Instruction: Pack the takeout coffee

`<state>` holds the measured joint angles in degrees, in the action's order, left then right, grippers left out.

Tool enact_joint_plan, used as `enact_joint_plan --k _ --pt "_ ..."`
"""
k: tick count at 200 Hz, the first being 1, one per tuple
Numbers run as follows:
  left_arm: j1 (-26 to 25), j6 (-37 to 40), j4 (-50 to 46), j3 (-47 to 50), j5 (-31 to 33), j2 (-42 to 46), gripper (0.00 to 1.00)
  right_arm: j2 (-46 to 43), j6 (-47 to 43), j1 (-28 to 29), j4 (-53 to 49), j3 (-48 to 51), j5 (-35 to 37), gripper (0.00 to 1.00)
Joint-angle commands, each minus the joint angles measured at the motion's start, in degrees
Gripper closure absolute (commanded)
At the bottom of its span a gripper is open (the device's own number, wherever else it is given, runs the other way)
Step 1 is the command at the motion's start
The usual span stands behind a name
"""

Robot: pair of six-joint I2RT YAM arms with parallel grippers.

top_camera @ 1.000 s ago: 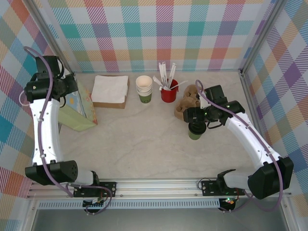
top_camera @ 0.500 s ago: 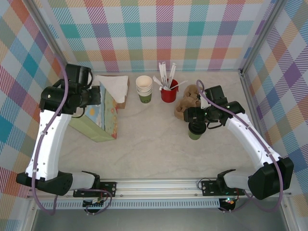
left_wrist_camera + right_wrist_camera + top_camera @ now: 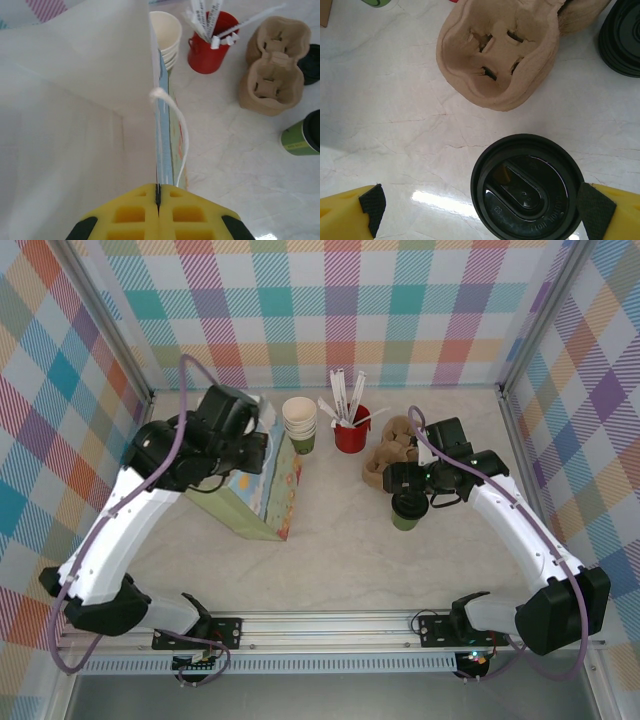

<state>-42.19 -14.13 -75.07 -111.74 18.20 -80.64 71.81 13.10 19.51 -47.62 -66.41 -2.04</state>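
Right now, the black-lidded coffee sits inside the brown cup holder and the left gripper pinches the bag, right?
No. The coffee stands on the table beside the brown cup holder, as the right wrist view shows. The left gripper does pinch the bag.

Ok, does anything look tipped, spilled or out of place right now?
Only the paper bag: it leans at an angle, pinched at its top edge by the shut left gripper, not standing square. The takeout coffee stands upright, lid on, no spill, below the open right gripper.
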Motion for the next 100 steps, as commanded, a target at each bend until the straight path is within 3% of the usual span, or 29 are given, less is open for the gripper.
enact_joint_plan --k 1,17,100 --pt "-3.21 -0.54 -0.09 -2.51 0.13 -3.51 1.00 -1.59 0.56 -0.29 -0.20 0.36 1.12 0.00" --pt "-3.87 -0.68 1.76 -2.30 -3.40 -4.96 1.00 -1.67 0.32 -0.31 -0.30 0.41 1.41 0.00" --pt "-5.55 -0.11 6.45 -0.76 -6.36 -10.33 1.00 -1.66 -0.76 -0.26 -0.95 -0.03 2.60 0.00"
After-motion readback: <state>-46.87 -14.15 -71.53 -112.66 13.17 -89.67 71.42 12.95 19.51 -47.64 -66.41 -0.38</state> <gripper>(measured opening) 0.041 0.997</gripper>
